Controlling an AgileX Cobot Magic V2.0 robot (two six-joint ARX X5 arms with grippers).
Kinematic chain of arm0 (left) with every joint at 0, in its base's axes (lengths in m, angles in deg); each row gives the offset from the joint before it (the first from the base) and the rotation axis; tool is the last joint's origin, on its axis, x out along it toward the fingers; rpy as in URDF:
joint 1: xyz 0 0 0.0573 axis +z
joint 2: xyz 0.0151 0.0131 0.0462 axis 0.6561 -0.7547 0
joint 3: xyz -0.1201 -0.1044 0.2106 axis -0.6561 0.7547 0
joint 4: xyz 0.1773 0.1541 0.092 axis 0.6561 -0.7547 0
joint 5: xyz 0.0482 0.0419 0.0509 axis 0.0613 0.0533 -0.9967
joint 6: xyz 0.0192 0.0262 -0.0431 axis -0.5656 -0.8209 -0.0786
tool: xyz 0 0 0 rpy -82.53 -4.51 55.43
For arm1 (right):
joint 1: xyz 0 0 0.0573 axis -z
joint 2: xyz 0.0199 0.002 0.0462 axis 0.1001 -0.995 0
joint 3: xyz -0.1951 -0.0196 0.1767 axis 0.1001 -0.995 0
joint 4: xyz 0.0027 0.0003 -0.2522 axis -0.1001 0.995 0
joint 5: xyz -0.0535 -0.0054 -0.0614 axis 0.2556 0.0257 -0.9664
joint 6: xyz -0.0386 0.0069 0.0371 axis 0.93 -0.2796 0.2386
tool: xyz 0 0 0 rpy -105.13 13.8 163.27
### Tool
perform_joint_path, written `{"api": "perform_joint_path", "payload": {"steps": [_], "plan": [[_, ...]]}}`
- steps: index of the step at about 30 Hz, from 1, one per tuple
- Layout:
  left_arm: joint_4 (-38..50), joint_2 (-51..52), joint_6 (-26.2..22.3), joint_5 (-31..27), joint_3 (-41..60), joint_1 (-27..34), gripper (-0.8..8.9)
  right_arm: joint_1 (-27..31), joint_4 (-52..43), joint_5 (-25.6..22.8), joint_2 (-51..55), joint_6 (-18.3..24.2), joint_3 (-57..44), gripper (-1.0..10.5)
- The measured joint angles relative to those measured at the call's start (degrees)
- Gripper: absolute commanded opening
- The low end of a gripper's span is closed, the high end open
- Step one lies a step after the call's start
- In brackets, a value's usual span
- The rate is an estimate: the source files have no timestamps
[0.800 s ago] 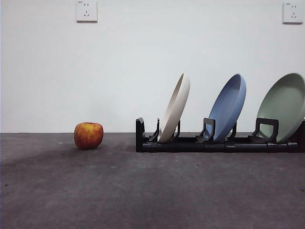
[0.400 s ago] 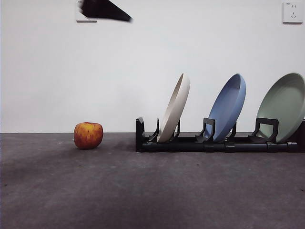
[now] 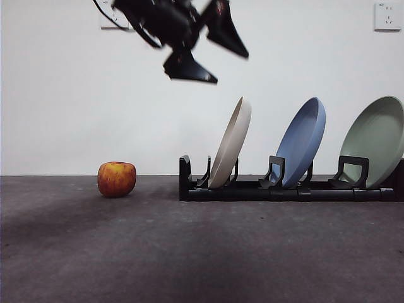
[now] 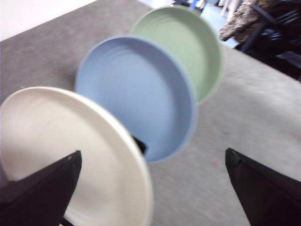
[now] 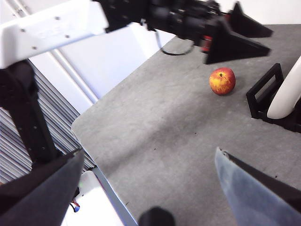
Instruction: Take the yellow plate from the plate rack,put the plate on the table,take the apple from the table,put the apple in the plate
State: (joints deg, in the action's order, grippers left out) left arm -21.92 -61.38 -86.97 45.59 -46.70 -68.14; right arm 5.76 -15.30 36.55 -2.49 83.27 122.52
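No text, number or brand can be read with any certainty. The white arm link (image 5: 51, 26) in the right wrist view carries faint raised lettering (too blurred to make out). The wall sockets (image 3: 387, 16) in the front view bear a tiny mark at the top, also illegible.

The front view sits low, looking level across the table (image 3: 202, 252). The left wrist view looks down closely on 3 plates. The right wrist view looks from high, sharing the apple (image 5: 222, 81).
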Motion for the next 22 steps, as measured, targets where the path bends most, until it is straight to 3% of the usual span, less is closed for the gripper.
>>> {"api": "perform_joint_path", "payload": {"steps": [15, 16, 20, 22], "plan": [[4.92, -9.25, -0.31, -5.77, -0.33, -1.51, 5.60, 0.00, 0.20, -0.04, -0.85, 0.00, 0.00, 4.7], [5.14, -9.35, -0.33, -5.81, -0.33, -1.70, 5.42, 0.00, 0.20, -0.07, -0.83, 0.00, 0.00, 4.7], [5.20, -9.49, -0.33, -5.81, -0.33, -2.49, 3.01, 0.00, 0.22, -0.26, -0.85, 0.00, 0.00, 4.7], [5.18, -9.49, -0.31, -5.81, -0.33, -2.73, 2.43, 0.00, 0.22, -0.26, -0.96, 0.00, 0.00, 4.7]]}}
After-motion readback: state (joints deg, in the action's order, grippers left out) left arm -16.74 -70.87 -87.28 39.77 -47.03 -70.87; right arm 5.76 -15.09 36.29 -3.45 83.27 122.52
